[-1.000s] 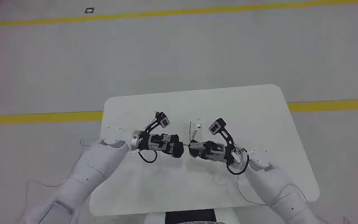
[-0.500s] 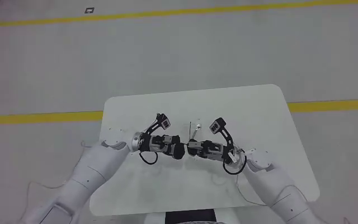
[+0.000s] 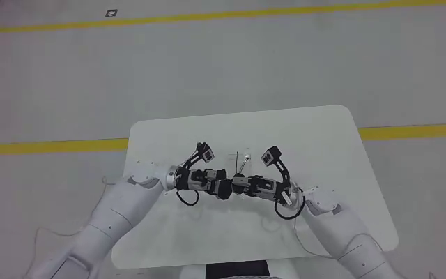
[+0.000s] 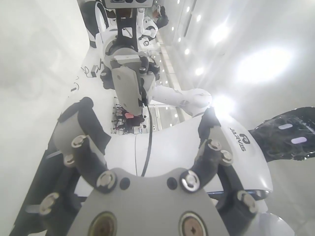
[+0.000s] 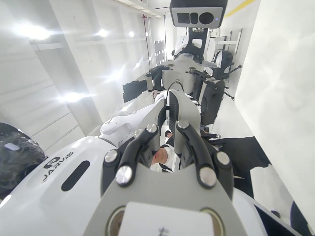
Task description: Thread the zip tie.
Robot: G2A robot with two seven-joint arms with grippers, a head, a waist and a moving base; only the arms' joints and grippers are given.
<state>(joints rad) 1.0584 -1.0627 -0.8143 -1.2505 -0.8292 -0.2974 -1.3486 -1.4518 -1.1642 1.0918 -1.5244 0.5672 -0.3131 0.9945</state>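
The zip tie (image 4: 148, 133) is a thin black strap. In the left wrist view it runs from the right gripper (image 4: 142, 98) back between the spread fingers of my left gripper (image 4: 146, 109), which is open around it without touching it. In the right wrist view my right gripper (image 5: 167, 99) is shut on the zip tie (image 5: 176, 83), whose end curls into a small loop just past the fingertips. In the top view both grippers meet tip to tip above the middle of the white table (image 3: 313, 139): left gripper (image 3: 224, 188), right gripper (image 3: 237, 185). A thin part of the zip tie (image 3: 237, 164) sticks out behind them.
The table's rounded edges lie well away from the grippers on all sides. Grey floor with yellow lines (image 3: 209, 15) surrounds the table.
The two arms have closed in on each other. My left gripper has slid right until its tips reach the right gripper's, which has edged slightly left.
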